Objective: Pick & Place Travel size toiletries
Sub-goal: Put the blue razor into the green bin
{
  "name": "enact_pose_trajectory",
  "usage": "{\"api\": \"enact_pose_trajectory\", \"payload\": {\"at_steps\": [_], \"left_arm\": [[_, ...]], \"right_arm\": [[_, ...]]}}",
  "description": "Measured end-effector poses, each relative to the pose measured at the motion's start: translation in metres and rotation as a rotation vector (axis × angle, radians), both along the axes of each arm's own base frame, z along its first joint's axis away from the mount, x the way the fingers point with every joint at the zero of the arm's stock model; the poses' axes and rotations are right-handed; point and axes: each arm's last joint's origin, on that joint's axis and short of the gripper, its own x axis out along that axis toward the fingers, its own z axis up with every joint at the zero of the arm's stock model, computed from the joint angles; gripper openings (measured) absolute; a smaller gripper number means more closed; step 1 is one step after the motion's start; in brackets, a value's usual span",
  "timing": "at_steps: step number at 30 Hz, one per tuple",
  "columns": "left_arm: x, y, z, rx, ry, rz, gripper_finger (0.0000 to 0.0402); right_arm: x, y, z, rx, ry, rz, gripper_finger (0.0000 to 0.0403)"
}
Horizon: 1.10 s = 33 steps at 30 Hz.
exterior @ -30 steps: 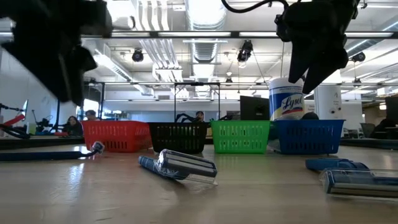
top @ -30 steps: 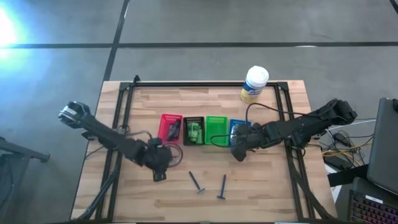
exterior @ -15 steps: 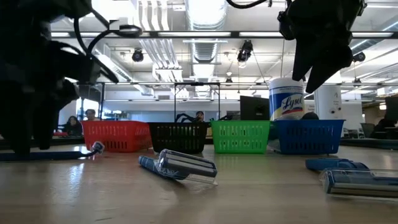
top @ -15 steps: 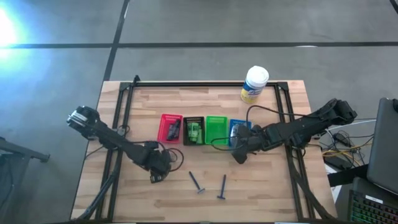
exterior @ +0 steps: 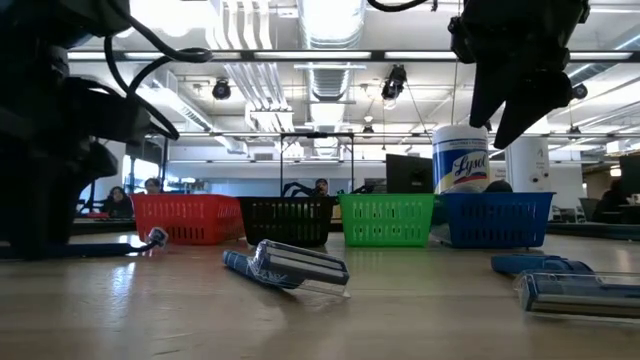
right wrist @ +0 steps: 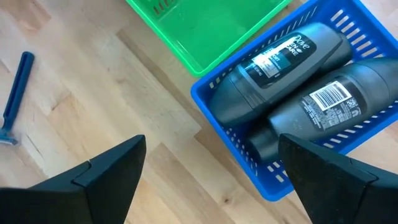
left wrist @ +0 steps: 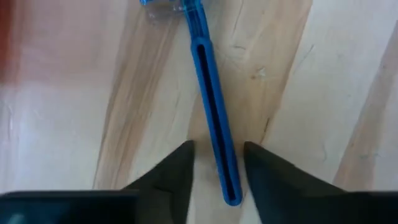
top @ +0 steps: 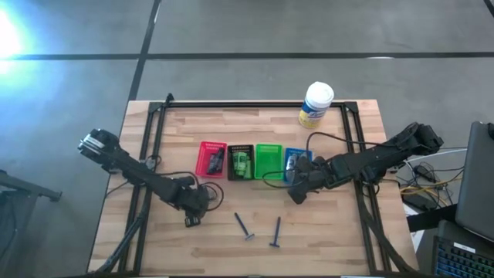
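Razor lies flat on table, handle running between spread fingers of left end effector, lined up for a pinch, not yet closed. Right end effector hovers spread, empty, beside blue tray holding grey bottles.

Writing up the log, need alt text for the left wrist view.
The left gripper is open and straddles the handle end of a blue razor lying flat on the wooden table. The razor's head points away from the fingers, which sit either side of the handle without clearly touching it.
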Motion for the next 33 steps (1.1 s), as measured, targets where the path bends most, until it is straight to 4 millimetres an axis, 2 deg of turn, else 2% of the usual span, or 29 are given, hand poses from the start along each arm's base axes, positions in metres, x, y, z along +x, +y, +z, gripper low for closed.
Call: {"api": "enact_pose_trajectory", "payload": {"at_steps": [6,8,11,15,19,25,30,33], "left_arm": [[0.002,0.000,0.000,0.035,-0.041,-0.012,0.0039],[0.004,-0.001,0.001,0.037,-0.065,-0.009,0.0021],[0.007,-0.002,0.004,0.030,-0.081,-0.007,0.0021],[0.012,-0.005,0.024,-0.030,-0.136,-0.005,0.0021],[0.018,-0.006,0.073,-0.122,-0.349,0.023,0.0021],[0.026,0.014,0.123,-0.199,-0.729,0.177,0.0021],[0.044,0.032,0.142,-0.221,-0.982,0.207,0.0021],[0.053,0.038,0.147,-0.216,-1.063,0.209,0.0021]], "right_arm": [[0.000,0.000,0.000,-0.001,-0.003,0.000,0.0363],[0.001,0.000,0.000,-0.001,-0.007,0.001,0.0363],[0.003,0.001,0.003,0.004,-0.025,0.004,0.0362],[0.008,0.004,0.012,0.022,-0.078,0.046,0.0352],[0.015,0.012,0.025,0.019,-0.159,0.127,0.0338],[0.027,0.019,0.046,0.009,-0.303,0.213,0.0321],[0.042,0.018,0.065,0.017,-0.496,0.226,0.0316],[0.049,0.015,0.072,0.021,-0.588,0.205,0.0322]]}}
